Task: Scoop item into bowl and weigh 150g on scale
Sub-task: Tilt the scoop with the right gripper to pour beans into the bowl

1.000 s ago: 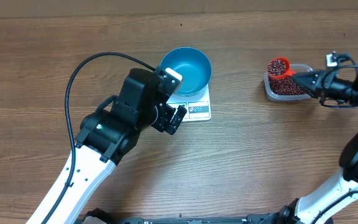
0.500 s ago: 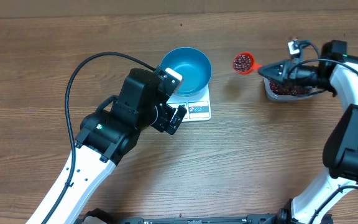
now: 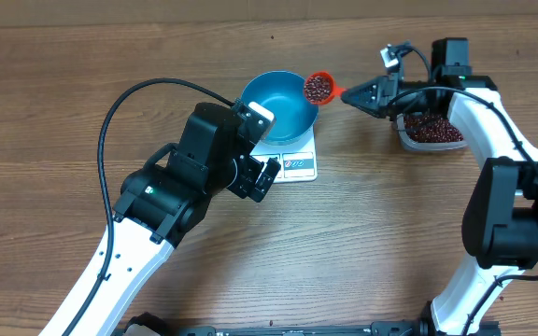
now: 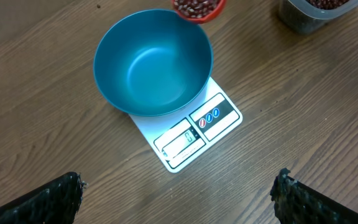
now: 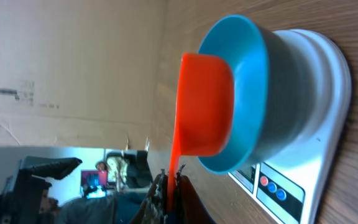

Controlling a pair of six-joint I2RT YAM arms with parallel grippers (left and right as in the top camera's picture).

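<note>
The blue bowl (image 3: 278,105) stands on the white scale (image 3: 299,166) at mid table, and its inside looks bare. My right gripper (image 3: 355,96) is shut on the handle of an orange scoop (image 3: 318,88). The scoop is full of red-brown beans and hangs level over the bowl's right rim. From the right wrist view the scoop (image 5: 204,106) overlaps the bowl (image 5: 253,93) from the side. My left gripper (image 4: 178,183) is open above the wood just in front of the scale (image 4: 191,140), holding nothing.
A clear plastic container (image 3: 430,129) holding more beans sits to the right of the bowl, under my right forearm. A black cable (image 3: 120,103) loops over the table left of the bowl. A cardboard wall runs along the far edge.
My right gripper has carried the loaded scoop leftward from above the container to the bowl's right rim. The left arm has not moved.
</note>
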